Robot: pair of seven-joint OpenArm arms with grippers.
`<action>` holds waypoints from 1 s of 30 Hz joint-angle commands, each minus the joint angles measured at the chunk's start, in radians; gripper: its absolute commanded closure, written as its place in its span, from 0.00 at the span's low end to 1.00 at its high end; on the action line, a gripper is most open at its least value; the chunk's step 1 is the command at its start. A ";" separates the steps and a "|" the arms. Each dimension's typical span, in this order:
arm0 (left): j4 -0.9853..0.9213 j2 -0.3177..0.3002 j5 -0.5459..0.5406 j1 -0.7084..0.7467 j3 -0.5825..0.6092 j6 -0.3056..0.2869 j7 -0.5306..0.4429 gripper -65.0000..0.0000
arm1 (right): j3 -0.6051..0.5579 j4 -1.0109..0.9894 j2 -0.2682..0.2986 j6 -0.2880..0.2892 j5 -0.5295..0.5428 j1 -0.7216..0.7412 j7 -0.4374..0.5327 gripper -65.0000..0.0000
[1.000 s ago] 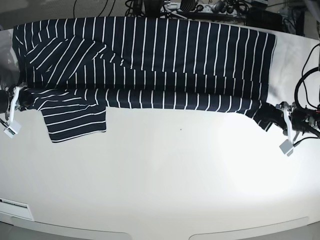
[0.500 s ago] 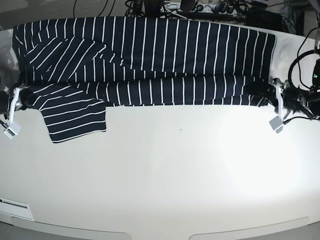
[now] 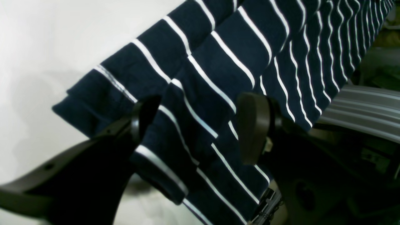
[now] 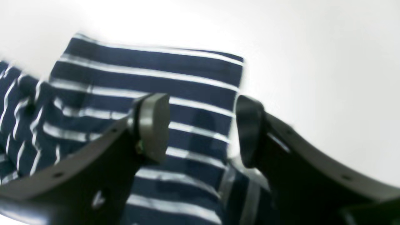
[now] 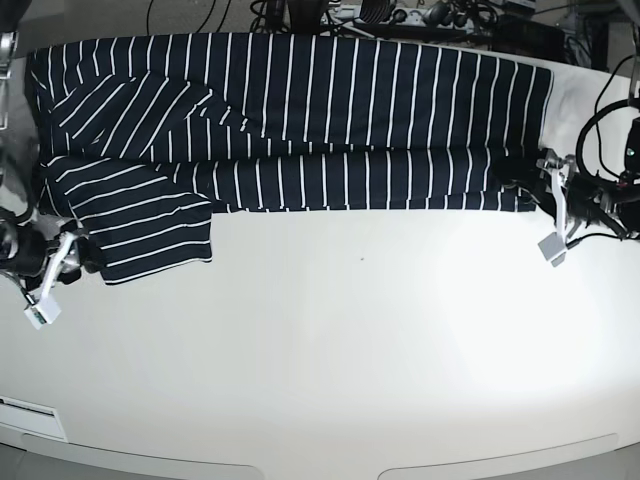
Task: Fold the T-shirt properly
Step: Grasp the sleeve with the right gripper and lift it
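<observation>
The T-shirt [image 5: 300, 110], dark navy with thin white stripes, lies spread along the far half of the white table [image 5: 340, 340]. Its near edge is folded over into a long band [image 5: 350, 180], and one sleeve [image 5: 150, 235] sticks out toward me at the left. My left gripper [image 5: 535, 200] stands open at the band's right end. In the left wrist view its fingers [image 3: 253, 125] straddle the hem [image 3: 187, 103]. My right gripper [image 5: 65, 275] is open just off the sleeve's left edge. In the right wrist view it [image 4: 201, 129] hovers over the sleeve [image 4: 150, 75].
Cables and dark equipment [image 5: 400, 15] crowd the space behind the table's far edge. A small white label [image 5: 25, 408] sits at the near left rim. The shirt's far edge lies near the table's ribbed grey edge [image 3: 362, 112].
Both grippers have opened and let go of the shirt. The folded edge now lies flat on the shirt. My right gripper has drawn back toward the near side, beside the sleeve.
</observation>
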 commanded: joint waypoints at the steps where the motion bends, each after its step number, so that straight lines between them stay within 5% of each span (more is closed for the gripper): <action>1: 0.012 -0.025 0.005 -0.019 -0.010 0.013 0.007 0.40 | 0.013 -0.008 0.018 -0.022 -0.019 0.029 0.046 0.40; 9: 0.011 -0.025 0.036 -0.019 -0.010 0.031 0.007 0.40 | 0.013 -0.285 -0.073 -0.051 -0.158 0.113 0.128 0.39; 18: 0.011 -0.025 0.036 -0.019 -0.010 0.045 0.007 0.40 | 0.013 -0.372 -0.080 0.101 0.071 0.129 0.009 0.39; 23: 0.011 -0.024 0.035 -0.019 -0.010 0.045 0.007 0.40 | 0.013 -0.370 -0.080 0.124 0.170 0.133 0.002 0.42; 25: 0.011 -0.025 0.030 -0.019 -0.010 0.045 0.007 0.40 | 0.013 -0.364 -0.080 0.124 0.203 0.144 -0.023 0.59; 28: 0.011 -0.024 0.011 -0.019 -0.010 0.044 0.007 0.40 | 0.013 -0.350 -0.077 0.124 0.299 0.181 -0.151 0.98; 30: 0.011 -0.025 0.009 -0.019 -0.010 0.045 0.000 0.40 | 0.013 -0.332 -0.071 0.124 0.434 0.200 -0.254 1.00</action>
